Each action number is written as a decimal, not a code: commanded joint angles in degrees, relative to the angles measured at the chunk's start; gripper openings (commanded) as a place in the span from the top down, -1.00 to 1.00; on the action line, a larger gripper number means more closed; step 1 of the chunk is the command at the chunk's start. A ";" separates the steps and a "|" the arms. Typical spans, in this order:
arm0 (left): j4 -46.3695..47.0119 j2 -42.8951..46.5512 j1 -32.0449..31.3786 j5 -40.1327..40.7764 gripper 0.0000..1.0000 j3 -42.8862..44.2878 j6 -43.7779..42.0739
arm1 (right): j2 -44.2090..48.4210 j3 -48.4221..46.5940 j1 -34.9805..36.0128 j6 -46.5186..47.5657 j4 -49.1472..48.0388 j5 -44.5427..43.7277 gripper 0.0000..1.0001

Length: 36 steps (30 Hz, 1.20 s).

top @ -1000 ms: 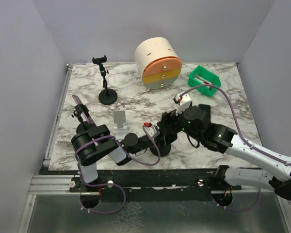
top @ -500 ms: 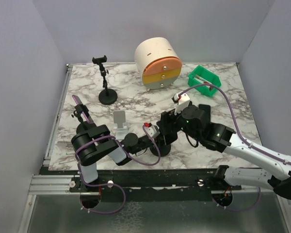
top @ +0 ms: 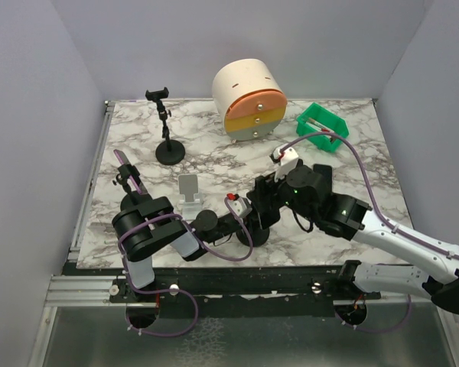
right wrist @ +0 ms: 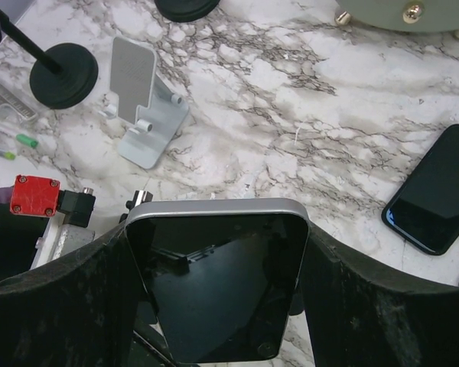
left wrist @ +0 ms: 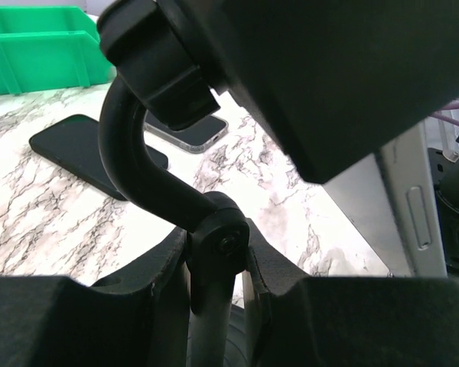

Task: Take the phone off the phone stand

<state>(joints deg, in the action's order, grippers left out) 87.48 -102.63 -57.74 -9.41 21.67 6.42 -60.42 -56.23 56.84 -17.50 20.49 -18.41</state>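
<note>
The phone (right wrist: 214,275) has a dark screen and a silver frame. It stands upright between my right gripper's fingers (right wrist: 382,306), and the right gripper (right wrist: 218,294) is shut on its two long edges. In the top view the right gripper (top: 265,199) hangs over the black phone stand (top: 258,234). My left gripper (left wrist: 218,267) is shut on the stand's stem at its pivot joint (left wrist: 222,241). The stand's curved neck (left wrist: 134,164) rises to a head pressed against the phone's back. The phone's silver edge (left wrist: 407,202) shows at the right. I cannot tell whether the clamp still grips the phone.
Two spare phones (left wrist: 92,153) (left wrist: 190,131) lie flat on the marble behind the stand; one also shows in the right wrist view (right wrist: 437,191). A small silver stand (top: 189,191), a tall black clamp stand (top: 168,130), a round drawer unit (top: 250,99) and a green bin (top: 321,126) stand further back.
The right wrist has shifted very slightly to the left. The left gripper keeps its hold; the right gripper has just closed on the phone.
</note>
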 commanded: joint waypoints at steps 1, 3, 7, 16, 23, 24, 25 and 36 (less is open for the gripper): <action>13.33 -0.01 -0.54 -1.88 1.00 -2.14 1.95 | 2.66 0.45 -0.15 -0.21 0.76 1.58 0.99; 13.33 1.09 -0.54 -2.42 1.00 -2.44 2.55 | 4.44 1.49 -0.15 0.08 -0.37 3.63 1.00; 13.33 3.74 -0.17 -3.93 1.00 -3.17 3.76 | 7.90 3.18 -0.15 -0.28 -2.28 8.01 0.99; 13.38 5.89 0.49 -10.06 1.00 -1.20 7.73 | 10.97 4.81 -0.15 -2.45 -6.24 17.20 0.99; 13.50 4.44 2.30 -14.76 1.00 1.46 11.16 | 13.65 5.87 -0.15 -3.90 -9.68 22.23 0.99; 13.55 4.17 2.50 -15.18 1.00 1.78 11.45 | 13.86 5.82 -0.15 -4.01 -9.80 22.58 0.99; 13.51 4.00 2.66 -15.40 1.00 2.03 11.69 | 14.06 5.89 -0.15 -4.22 -9.94 22.89 0.99; 13.50 1.95 4.50 -17.21 1.00 4.23 12.78 | 16.44 8.93 -0.15 -6.23 -14.46 26.16 1.00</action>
<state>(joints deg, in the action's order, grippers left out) 87.13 -99.24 -55.11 -28.05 23.24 16.27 -46.44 -47.44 55.37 -18.41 14.15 -3.77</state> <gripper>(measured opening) 0.284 0.753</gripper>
